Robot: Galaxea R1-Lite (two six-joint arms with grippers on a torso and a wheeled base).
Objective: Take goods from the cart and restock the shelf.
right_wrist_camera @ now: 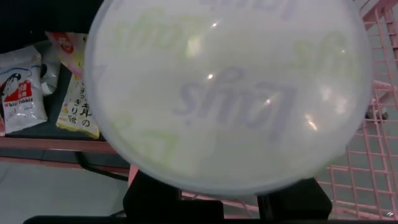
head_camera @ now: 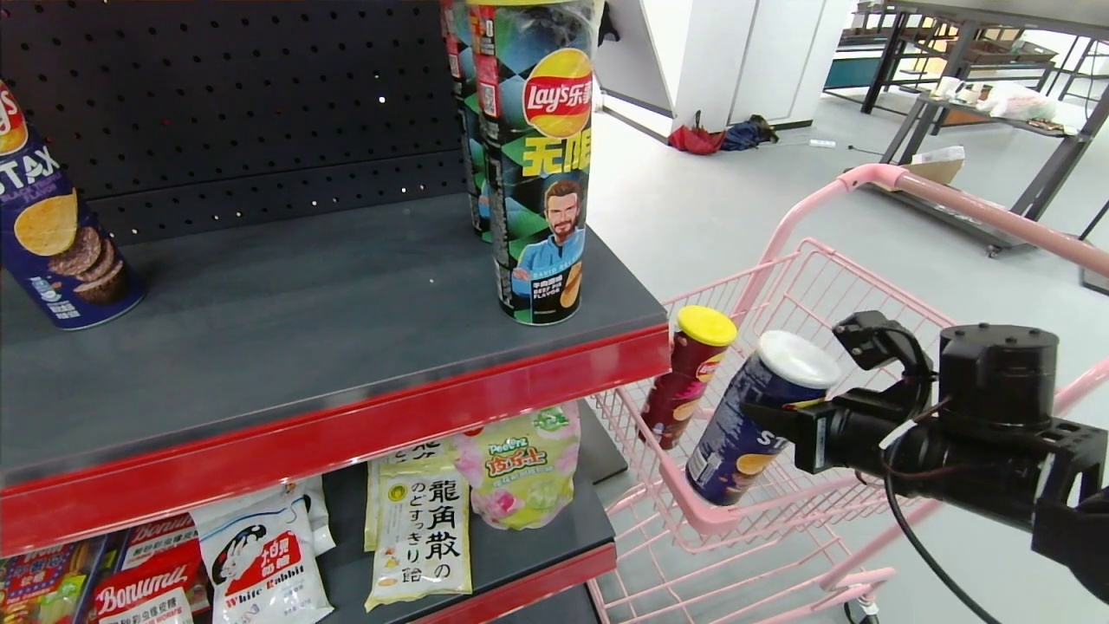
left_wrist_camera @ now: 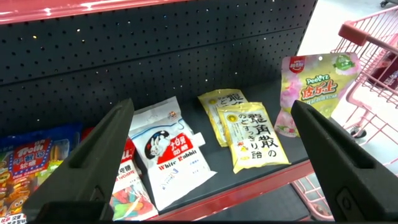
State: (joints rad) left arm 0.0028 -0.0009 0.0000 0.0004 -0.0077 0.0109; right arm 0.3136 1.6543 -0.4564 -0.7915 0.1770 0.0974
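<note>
- Holding the white-lidded can [head_camera: 732, 451] in my right gripper [head_camera: 767, 416]: the fingers are clamped on its dark blue side just under the lid.
- That can is tilted, lid up and leaning away from the shelf, over the front corner of the pink cart [head_camera: 706, 520].
- On the right wrist camera the can's pale lid [right_wrist_camera: 230, 93] sits right in front of the lens, with the dark fingers [right_wrist_camera: 168, 199] below it.
- A red can [head_camera: 684, 381] with a yellow lid is in the cart, leaning against the wall beside the shelf, just beside the one I'm holding.
- On the top shelf [head_camera: 303, 329], a green can [head_camera: 539, 173] stands upright near the edge on the cart's side, with a matching can [head_camera: 468, 104] right behind it.
- Far along that shelf at the other end stands a shelf blue can [head_camera: 52, 234].
- My left gripper [left_wrist_camera: 211, 106] faces the lower shelf [left_wrist_camera: 273, 177], fingers [left_wrist_camera: 93, 162] spread wide with nothing between them.
- Lying on that lower shelf: a white bag [left_wrist_camera: 165, 155], a yellow bag [left_wrist_camera: 255, 140] and a pale green pouch [left_wrist_camera: 314, 90] nearest the cart.
</note>
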